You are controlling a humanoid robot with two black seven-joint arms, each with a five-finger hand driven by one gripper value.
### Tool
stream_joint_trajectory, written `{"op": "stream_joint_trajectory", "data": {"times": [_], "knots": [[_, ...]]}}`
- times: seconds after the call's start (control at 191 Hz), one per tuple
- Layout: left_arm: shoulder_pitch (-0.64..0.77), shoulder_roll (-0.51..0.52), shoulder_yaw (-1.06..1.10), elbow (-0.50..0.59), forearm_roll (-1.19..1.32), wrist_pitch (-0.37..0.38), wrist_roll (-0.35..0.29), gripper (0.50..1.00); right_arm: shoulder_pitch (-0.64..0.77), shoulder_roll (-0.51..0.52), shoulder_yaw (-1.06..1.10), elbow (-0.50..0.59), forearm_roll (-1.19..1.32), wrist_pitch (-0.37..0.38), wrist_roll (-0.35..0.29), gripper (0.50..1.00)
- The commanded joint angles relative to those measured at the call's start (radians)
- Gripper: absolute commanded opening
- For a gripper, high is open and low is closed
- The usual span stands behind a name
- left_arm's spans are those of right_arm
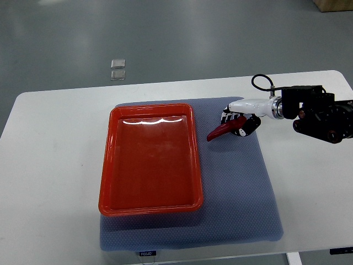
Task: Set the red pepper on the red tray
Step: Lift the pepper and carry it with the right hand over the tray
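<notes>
A long red pepper (219, 132) is held in my right hand (238, 122), its pointed tip aimed left toward the tray. The hand, white and black, reaches in from the right edge and hovers over the blue-grey mat just right of the tray's upper right corner. Its fingers are curled around the pepper's thick end. The red tray (110, 165) lies on the mat to the left, with nothing in it. The left arm does not show.
The blue-grey mat (237, 193) lies on a white table (49, 165). My right forearm (314, 113), black with a cable loop, lies over the table's right side. Two small clear pieces (117, 68) lie on the floor beyond the table.
</notes>
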State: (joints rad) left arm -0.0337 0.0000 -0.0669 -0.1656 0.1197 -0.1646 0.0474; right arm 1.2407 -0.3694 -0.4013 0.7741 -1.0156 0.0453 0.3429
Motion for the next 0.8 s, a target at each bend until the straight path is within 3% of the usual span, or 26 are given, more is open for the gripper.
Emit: {"op": "stream_joint_trajectory", "data": {"times": [0.0,0.194,0.382,0.796], "knots": [[0.000,0.000,0.001,0.000,0.000,0.000,0.000,1.000,0.042,-0.020,0.006,0.008,0.002,0.033,0.007,0.500],[0.000,0.000,0.002,-0.002,0.000,0.000,0.000,1.000,0.143,-0.055,0.025,0.070,0.023,0.064,0.008,0.500],[0.000,0.000,0.002,-0.006,0.000,0.000,0.000,1.000,0.171,-0.025,0.042,0.123,0.115,0.062,0.004,0.500],[0.000,0.000,0.002,-0.005,0.000,0.000,0.000,1.000,0.108,0.264,0.075,0.059,0.236,0.002,-0.064,0.500]]}}
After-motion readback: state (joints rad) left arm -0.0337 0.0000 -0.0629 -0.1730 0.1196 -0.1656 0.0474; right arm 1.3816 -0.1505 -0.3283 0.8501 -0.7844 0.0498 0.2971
